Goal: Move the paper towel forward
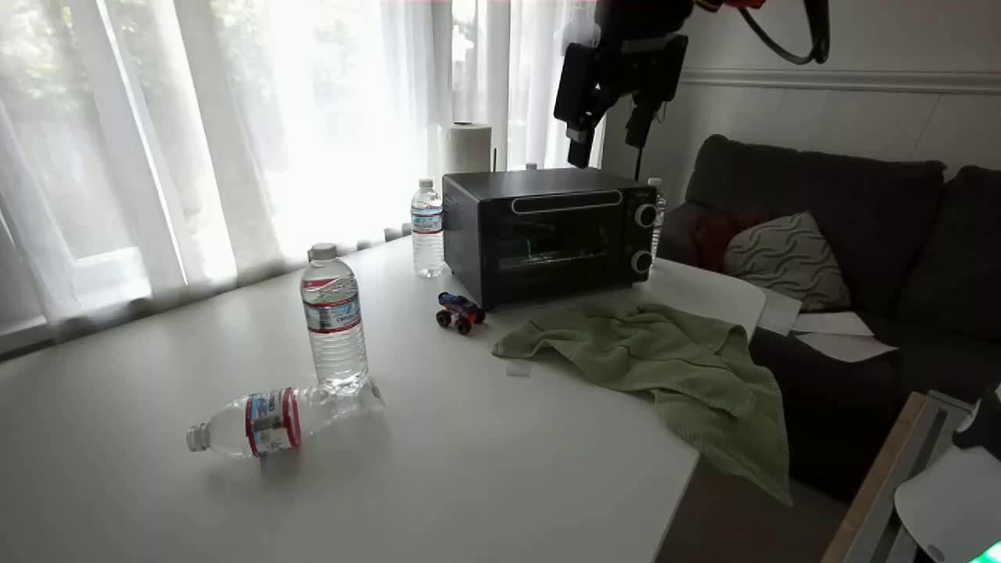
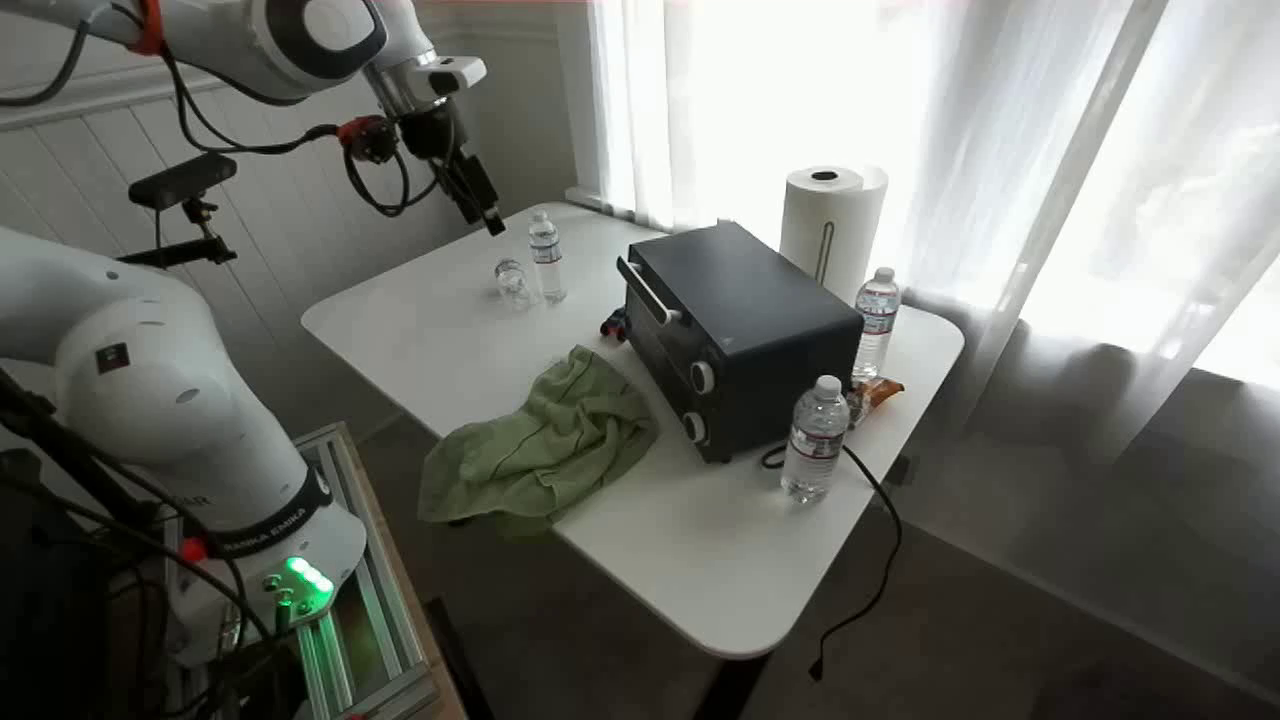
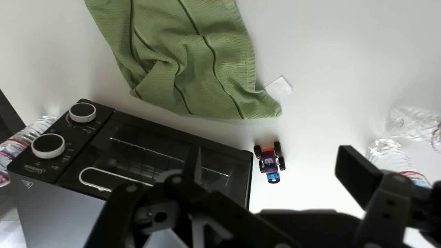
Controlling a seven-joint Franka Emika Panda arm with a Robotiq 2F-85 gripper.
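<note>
The paper towel is a white upright roll behind the black toaster oven, and it shows in both exterior views (image 1: 468, 148) (image 2: 828, 222). The oven hides its lower part in both. It is out of view in the wrist view. My gripper (image 1: 608, 148) is open and empty, high above the table and apart from the roll. It also shows in an exterior view (image 2: 490, 218), pointing down. In the wrist view the two fingers (image 3: 274, 167) are wide apart with nothing held between them.
The toaster oven (image 2: 745, 290) stands between the roll and the green towel (image 2: 545, 430). Upright water bottles (image 2: 875, 320) (image 2: 815, 440) stand near the oven. Another upright bottle (image 1: 335, 320) and a lying bottle (image 1: 270, 422) are farther along the table. A toy truck (image 3: 269, 162) sits beside the oven.
</note>
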